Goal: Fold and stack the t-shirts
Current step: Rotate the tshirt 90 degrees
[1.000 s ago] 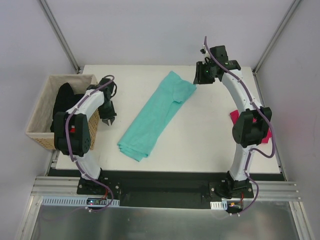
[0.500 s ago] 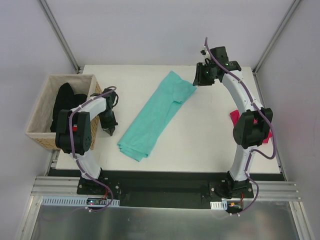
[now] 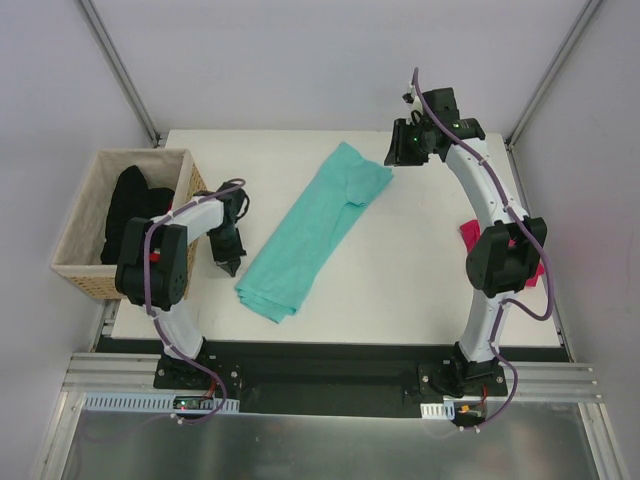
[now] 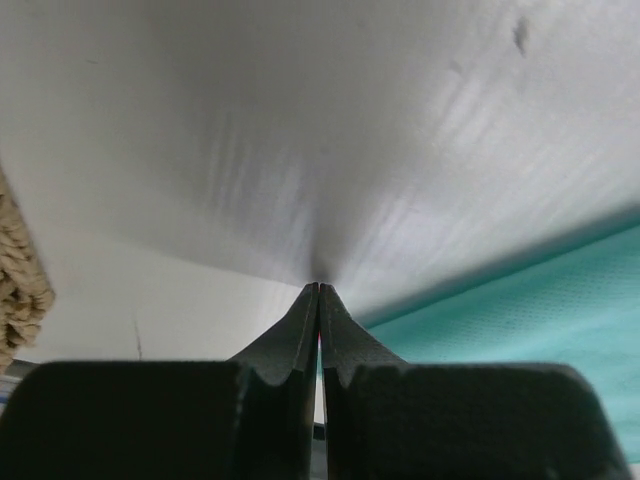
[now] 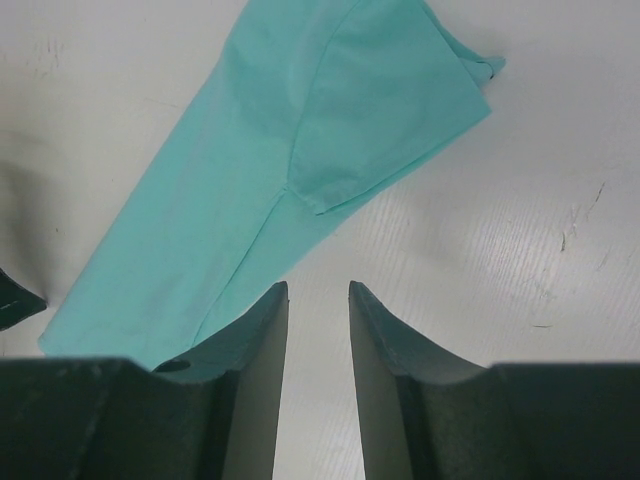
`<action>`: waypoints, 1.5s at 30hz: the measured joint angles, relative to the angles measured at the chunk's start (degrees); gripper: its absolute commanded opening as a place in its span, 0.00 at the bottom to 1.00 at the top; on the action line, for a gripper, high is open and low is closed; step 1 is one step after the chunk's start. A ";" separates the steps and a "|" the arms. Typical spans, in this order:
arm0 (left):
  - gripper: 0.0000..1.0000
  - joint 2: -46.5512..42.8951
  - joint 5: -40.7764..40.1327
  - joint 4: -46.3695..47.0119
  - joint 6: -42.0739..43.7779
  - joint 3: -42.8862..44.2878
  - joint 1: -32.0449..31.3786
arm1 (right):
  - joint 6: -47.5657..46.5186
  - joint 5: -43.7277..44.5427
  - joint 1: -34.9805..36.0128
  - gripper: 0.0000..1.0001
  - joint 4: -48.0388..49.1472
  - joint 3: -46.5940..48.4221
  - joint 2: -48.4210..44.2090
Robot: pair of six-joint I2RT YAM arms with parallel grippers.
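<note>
A teal t-shirt (image 3: pixel 310 225) lies folded into a long strip, diagonally across the white table (image 3: pixel 420 280). My left gripper (image 3: pixel 226 268) is shut with nothing in it, tips low over the table just left of the strip's near end. In the left wrist view the shut tips (image 4: pixel 319 287) point at bare table, with the teal cloth (image 4: pixel 540 320) to their right. My right gripper (image 3: pixel 394 158) hovers open and empty beside the strip's far end. The right wrist view has the sleeve end (image 5: pixel 380 120) ahead of the open fingers (image 5: pixel 318 288). A pink t-shirt (image 3: pixel 467 231) shows at the right edge, mostly hidden by the right arm.
A wicker basket (image 3: pixel 75 245) holding dark clothing (image 3: pixel 130 200) stands off the table's left edge, close behind the left arm; its weave shows in the left wrist view (image 4: pixel 20 290). Grey walls and metal frame posts enclose the table.
The left gripper has shut and moved nearer and to the right, toward the teal strip's near end. The right gripper has hardly moved.
</note>
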 measured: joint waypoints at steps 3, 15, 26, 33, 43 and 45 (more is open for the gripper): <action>0.00 0.87 0.94 0.00 -0.33 0.00 -2.43 | 0.20 -0.09 0.00 0.34 0.00 0.00 0.00; 0.00 1.95 0.76 -1.68 -2.14 0.94 -9.29 | 0.96 -1.27 -0.17 0.33 0.04 0.00 0.00; 0.00 2.12 3.13 -3.67 -5.05 1.22 -14.29 | 2.10 -2.56 -0.26 0.33 0.85 0.33 0.39; 0.00 4.44 3.78 -4.94 -6.23 4.02 -17.92 | 2.45 -2.80 -0.28 0.32 1.07 0.42 0.66; 0.00 6.84 5.14 -6.32 -7.04 8.37 -21.38 | 2.45 -2.75 -0.66 0.32 1.07 0.42 0.66; 0.00 7.19 5.20 -6.56 -7.26 8.94 -21.66 | 2.45 -2.75 -0.92 0.32 1.07 0.42 0.66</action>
